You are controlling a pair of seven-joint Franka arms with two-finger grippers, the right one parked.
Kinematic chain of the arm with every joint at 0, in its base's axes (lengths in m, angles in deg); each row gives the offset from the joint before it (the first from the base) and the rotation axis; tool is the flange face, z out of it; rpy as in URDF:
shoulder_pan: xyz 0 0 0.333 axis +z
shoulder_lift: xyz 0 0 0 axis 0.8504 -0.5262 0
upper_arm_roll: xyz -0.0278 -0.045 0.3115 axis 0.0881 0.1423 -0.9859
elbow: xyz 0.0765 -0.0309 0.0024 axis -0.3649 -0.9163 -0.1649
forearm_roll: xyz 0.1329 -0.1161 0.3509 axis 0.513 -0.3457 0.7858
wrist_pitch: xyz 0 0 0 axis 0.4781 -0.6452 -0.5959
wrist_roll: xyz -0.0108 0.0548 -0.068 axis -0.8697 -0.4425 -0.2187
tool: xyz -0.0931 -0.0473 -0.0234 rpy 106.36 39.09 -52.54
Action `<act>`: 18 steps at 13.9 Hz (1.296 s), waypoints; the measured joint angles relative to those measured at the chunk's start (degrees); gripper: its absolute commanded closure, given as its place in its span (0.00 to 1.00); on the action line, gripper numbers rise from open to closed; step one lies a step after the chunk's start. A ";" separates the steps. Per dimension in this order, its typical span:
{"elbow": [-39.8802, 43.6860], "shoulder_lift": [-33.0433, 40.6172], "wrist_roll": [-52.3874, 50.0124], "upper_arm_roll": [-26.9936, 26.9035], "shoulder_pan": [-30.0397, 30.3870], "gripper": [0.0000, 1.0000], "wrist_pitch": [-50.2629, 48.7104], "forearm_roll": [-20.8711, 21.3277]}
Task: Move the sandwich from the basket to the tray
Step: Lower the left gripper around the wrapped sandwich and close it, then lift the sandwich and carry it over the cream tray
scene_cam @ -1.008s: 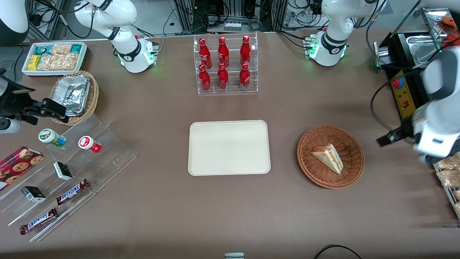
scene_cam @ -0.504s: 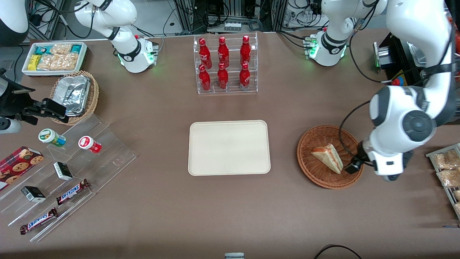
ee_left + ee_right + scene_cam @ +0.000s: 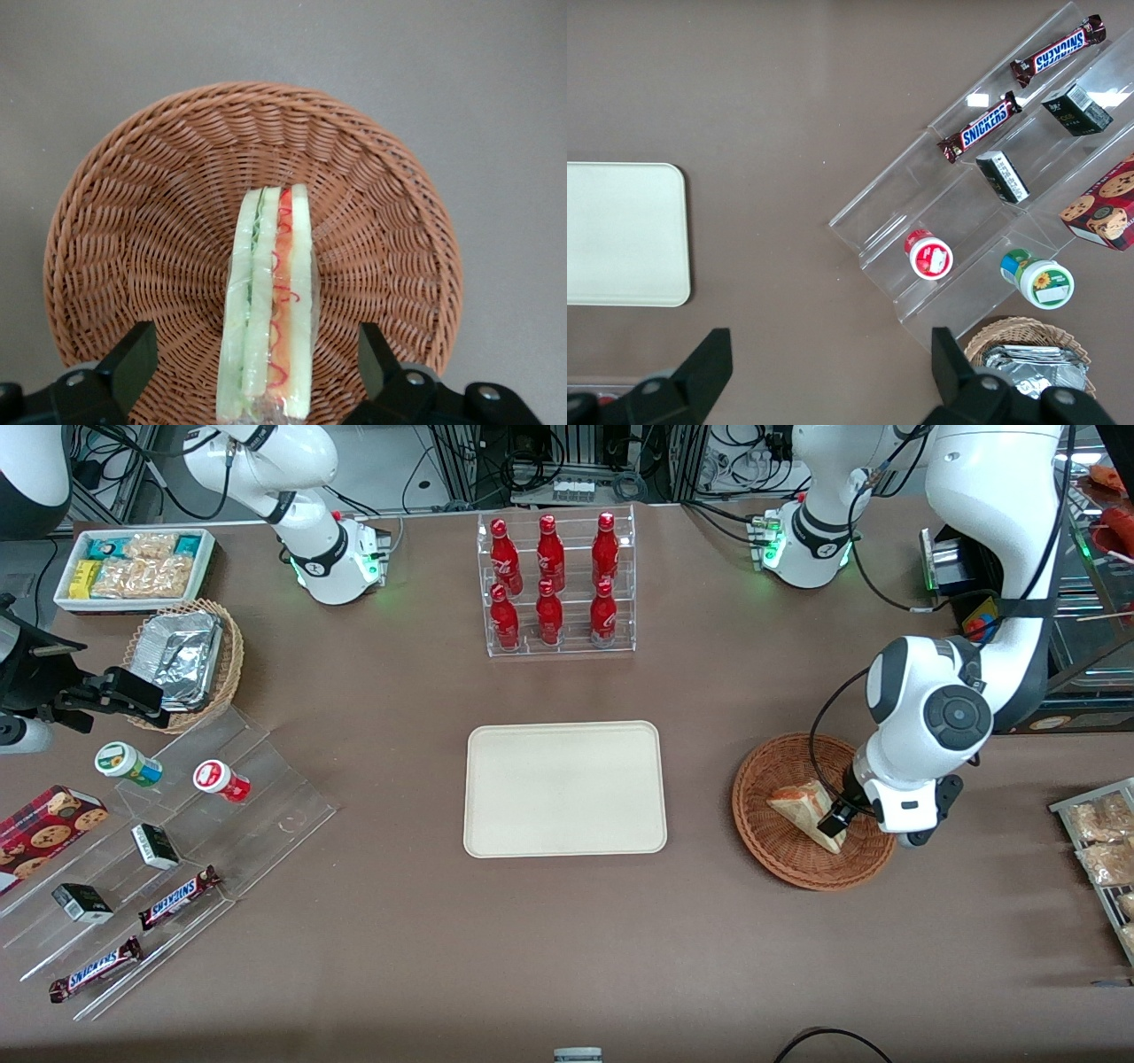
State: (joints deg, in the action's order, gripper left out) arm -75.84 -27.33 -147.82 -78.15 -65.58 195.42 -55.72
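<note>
Hovering over the basket (image 3: pixel 788 850), pincer (image 3: pixel 257 372) spread wide, one finger either side of the sandwich (image 3: pixel 270 301), neither touching it. Sandwich rests on edge inside basket, filling layers facing up. Tray (image 3: pixel 564 788) lies bare on desk (image 3: pixel 567 939), well apart toward the parked arm's end.

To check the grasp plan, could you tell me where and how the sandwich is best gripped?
Grip the sandwich across its two flat bread faces, coming straight down from above: it stands on edge in the basket, layers upward. The open gripper is still well above it.
</note>
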 measured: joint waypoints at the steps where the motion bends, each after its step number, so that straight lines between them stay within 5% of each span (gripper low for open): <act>1: -0.68 0.14 -1.08 0.41 0.00 0.00 0.91 0.00; 12: -5.27 -0.45 -3.52 2.45 -0.02 0.03 5.11 0.16; 16: -5.30 -1.59 -3.52 2.45 -0.02 0.95 6.55 0.18; 18: -5.25 -1.66 -3.52 2.44 -0.01 1.00 6.66 0.20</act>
State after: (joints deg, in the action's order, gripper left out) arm -81.10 -28.99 -151.34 -75.72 -65.59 202.08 -55.51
